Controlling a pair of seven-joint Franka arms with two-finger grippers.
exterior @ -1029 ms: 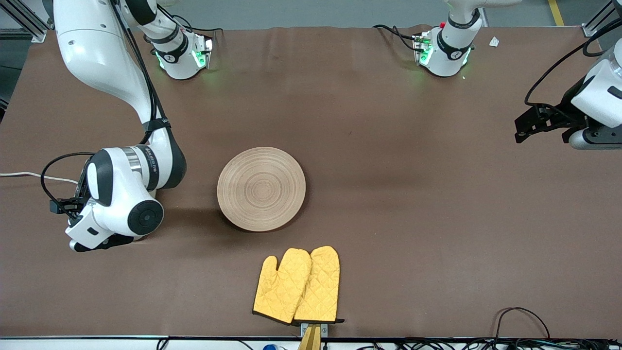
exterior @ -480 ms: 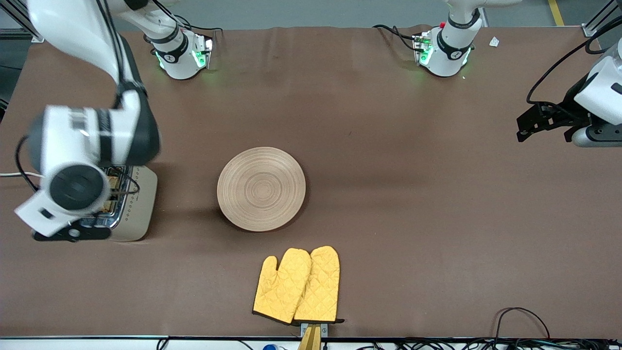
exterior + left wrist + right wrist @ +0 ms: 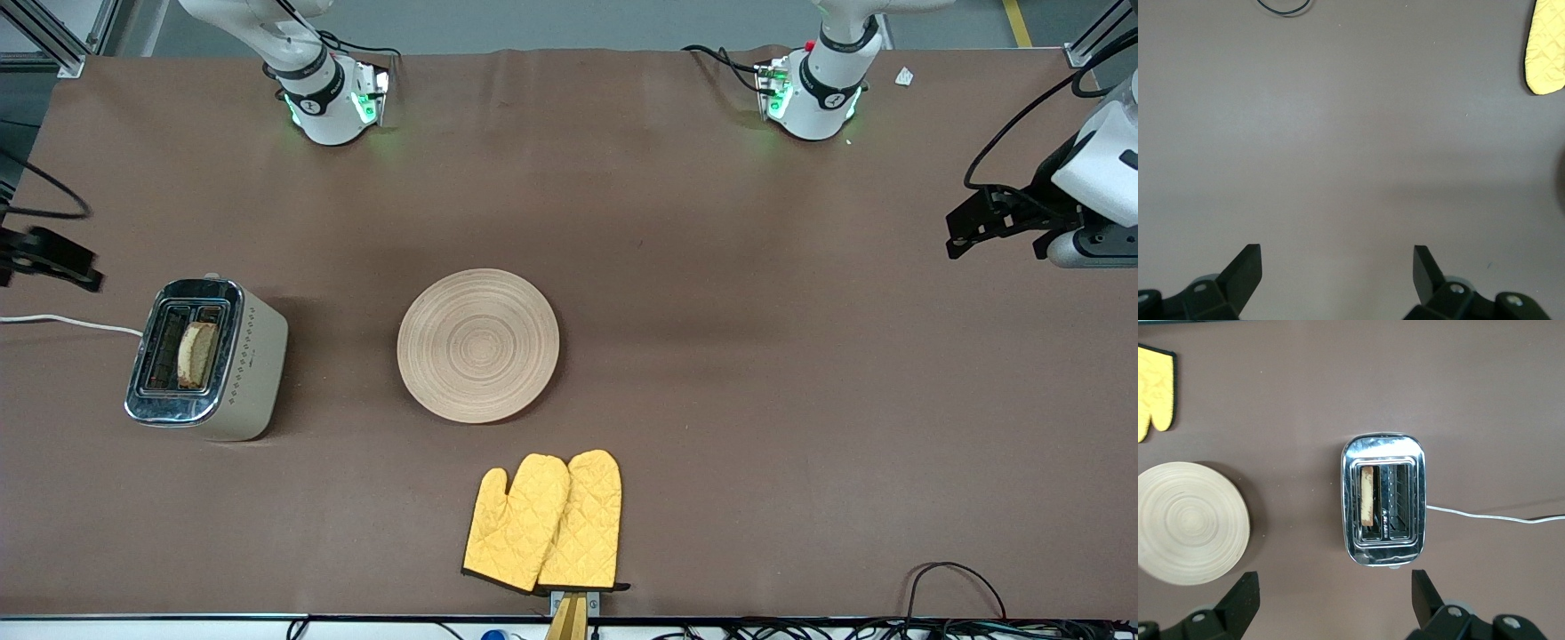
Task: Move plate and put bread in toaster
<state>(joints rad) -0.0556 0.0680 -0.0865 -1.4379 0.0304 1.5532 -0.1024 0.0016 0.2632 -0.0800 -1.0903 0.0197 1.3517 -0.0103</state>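
At the right arm's end of the table, the right gripper (image 3: 49,258) shows only as a dark blur at the edge of the front view, up in the air above the cloth and clear of the toaster (image 3: 209,360); in the right wrist view its two fingers (image 3: 1238,603) stand wide apart with nothing between them, high above the toaster (image 3: 1383,499); a white cord (image 3: 67,322) runs from the toaster off the table's edge at that end; the toaster is cream-sided with a chrome top, standing upright on the brown table cloth (image 3: 711,400); the bread (image 3: 196,354) sits on edge in one of its two slots, the slot on the side toward the plate (image 3: 478,345), its top edge showing above the chrome; the second slot is dark. The plate lies flat near the middle of the table, well apart from the toaster, with nothing on it; a pair of yellow oven mitts (image 3: 544,523) lies nearer to the front camera than the plate, one mitt overlapping the other, close to the table's edge. Toward the left arm's end, the left gripper (image 3: 991,222) hangs in the air over bare cloth, the arm waiting; the left wrist view shows its fingers (image 3: 1245,270) spread wide and holding nothing, with a mitt's tip (image 3: 1546,48) at the frame's corner.
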